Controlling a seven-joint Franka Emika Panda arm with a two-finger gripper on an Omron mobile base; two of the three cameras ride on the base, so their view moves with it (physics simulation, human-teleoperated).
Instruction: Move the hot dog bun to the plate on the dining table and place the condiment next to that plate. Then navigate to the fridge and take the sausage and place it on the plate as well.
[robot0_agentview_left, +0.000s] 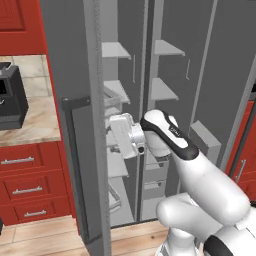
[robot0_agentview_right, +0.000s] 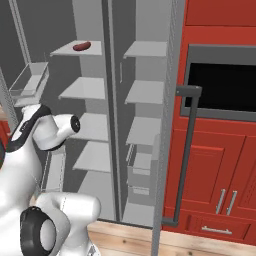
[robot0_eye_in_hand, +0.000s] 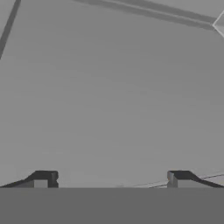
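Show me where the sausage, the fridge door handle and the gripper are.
sausage (robot0_agentview_right: 82, 46): right base view, middle of its body.
fridge door handle (robot0_agentview_right: 185, 155): right base view, middle of the vertical bar.
gripper (robot0_eye_in_hand: 112, 178): hand view, midway between the fingers.

kitchen | open steel fridge (robot0_agentview_right: 115, 125) | red drawers (robot0_agentview_left: 27, 187) | marble worktop (robot0_agentview_left: 30, 122) | built-in oven (robot0_agentview_right: 222, 92)

The fridge (robot0_agentview_right: 150, 75) is matt grey steel, its shelves (robot0_agentview_right: 82, 89) smooth and dull. The sausage (robot0_agentview_right: 82, 46) looks smooth, slightly glossy. Red cabinets (robot0_agentview_right: 215, 150) seem satin-painted; the floor (robot0_agentview_left: 50, 235) is wood plank.
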